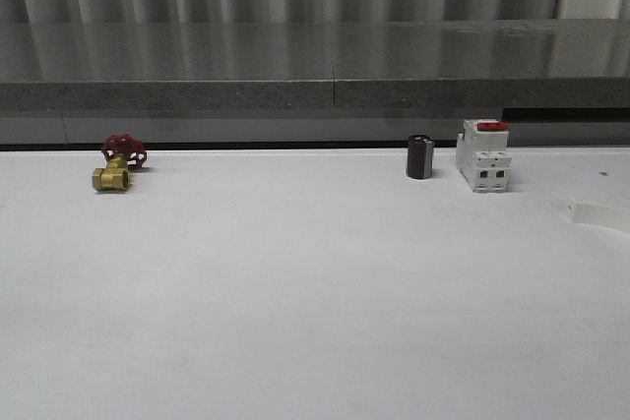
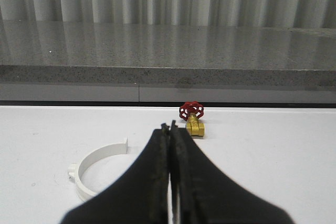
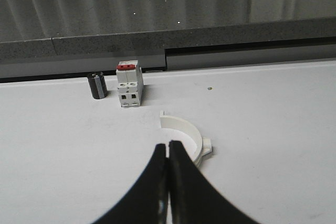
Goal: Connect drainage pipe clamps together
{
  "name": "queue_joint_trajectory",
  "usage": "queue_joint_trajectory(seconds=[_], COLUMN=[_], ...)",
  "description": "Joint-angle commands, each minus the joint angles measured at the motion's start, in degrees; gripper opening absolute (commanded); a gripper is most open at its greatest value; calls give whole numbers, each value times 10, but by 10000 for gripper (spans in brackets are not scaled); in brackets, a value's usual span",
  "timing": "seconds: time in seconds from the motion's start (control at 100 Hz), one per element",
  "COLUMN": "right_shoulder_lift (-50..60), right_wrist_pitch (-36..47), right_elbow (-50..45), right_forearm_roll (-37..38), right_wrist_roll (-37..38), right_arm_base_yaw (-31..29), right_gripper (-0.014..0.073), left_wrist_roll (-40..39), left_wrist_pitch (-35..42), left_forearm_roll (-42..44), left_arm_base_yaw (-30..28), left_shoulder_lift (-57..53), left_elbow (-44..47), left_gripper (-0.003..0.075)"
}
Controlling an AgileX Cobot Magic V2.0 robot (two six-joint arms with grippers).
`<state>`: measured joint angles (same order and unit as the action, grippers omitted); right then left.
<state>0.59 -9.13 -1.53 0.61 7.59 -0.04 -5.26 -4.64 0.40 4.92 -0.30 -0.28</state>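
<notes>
One white half-ring drainage pipe clamp (image 2: 102, 150) lies flat on the white table, just beside my left gripper (image 2: 170, 128) and partly hidden behind its dark fingers. That gripper is shut with nothing in it. The other white clamp (image 3: 184, 127) lies just beyond my right gripper (image 3: 168, 145), with a small tab sticking out at its side. The right gripper's jaws are also pressed together and hold nothing. In the front view a sliver of this clamp (image 1: 600, 213) shows at the right edge.
A brass valve with a red handwheel (image 1: 116, 166) sits at the back left. A black cylinder (image 1: 420, 156) and a white breaker with a red switch (image 1: 483, 154) stand at the back right. A grey stone ledge (image 1: 315, 76) borders the table's far edge.
</notes>
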Motion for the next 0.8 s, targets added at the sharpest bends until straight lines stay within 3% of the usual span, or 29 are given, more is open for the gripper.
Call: queue_joint_trajectory(seconds=[0.0, 0.47, 0.64, 0.79], right_shoulder_lift=[8, 8, 8, 8], right_wrist_pitch=[47, 47, 47, 47], right_elbow=[8, 8, 8, 8], right_forearm_roll=[2, 2, 2, 2], right_wrist_roll=[-5, -5, -5, -5], right_arm_base_yaw=[-2, -2, -2, -2], right_gripper=[-68, -68, -68, -68], left_wrist_roll=[1, 1, 1, 1], left_wrist_pitch=[46, 46, 7, -81], left_forearm_roll=[-4, -4, -4, -4], left_arm_base_yaw=[-1, -1, -1, -1], left_shoulder_lift=[-16, -16, 12, 86], left_elbow=[20, 7, -63, -163], left_gripper=[-20, -20, -20, -20])
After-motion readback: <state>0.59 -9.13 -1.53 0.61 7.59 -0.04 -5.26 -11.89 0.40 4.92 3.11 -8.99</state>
